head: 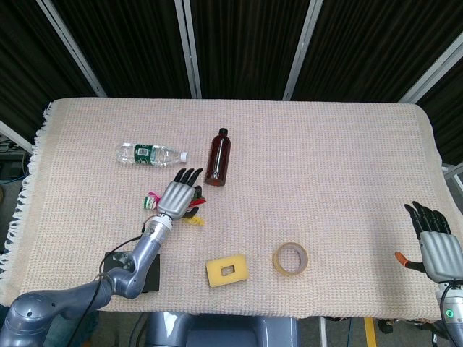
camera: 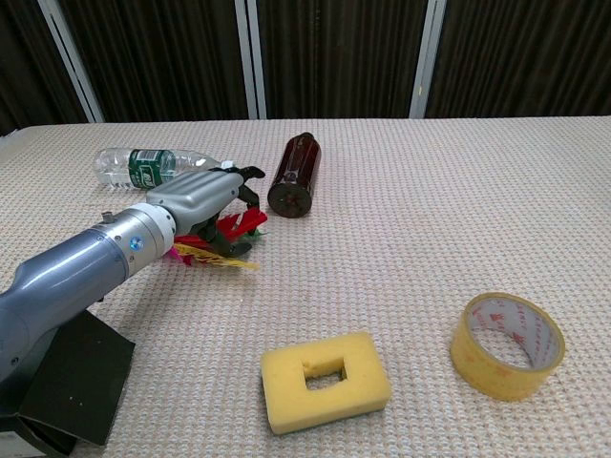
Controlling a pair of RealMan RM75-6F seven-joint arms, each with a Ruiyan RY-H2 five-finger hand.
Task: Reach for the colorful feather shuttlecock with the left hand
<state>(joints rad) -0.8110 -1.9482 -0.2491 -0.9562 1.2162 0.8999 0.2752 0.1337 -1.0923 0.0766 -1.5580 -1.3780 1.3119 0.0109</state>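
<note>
The colorful feather shuttlecock (camera: pixel 241 223) lies on the woven cloth, left of centre, with red, yellow and green feathers. My left hand (camera: pixel 202 193) hovers right over it, fingers spread and bent down onto the feathers, holding nothing. From the head view, the left hand (head: pixel 179 195) covers most of the shuttlecock (head: pixel 151 199); only its pink-green base and a few feather tips show. My right hand (head: pixel 435 243) hovers over the table's near right corner, fingers stretched out and empty; the chest view does not show it.
A clear water bottle (head: pixel 150 154) and a brown bottle (head: pixel 218 157) lie just beyond the left hand. A yellow sponge (head: pixel 227 270) and a tape roll (head: pixel 290 258) sit nearer the front. A black box (head: pixel 137 271) lies under the left forearm.
</note>
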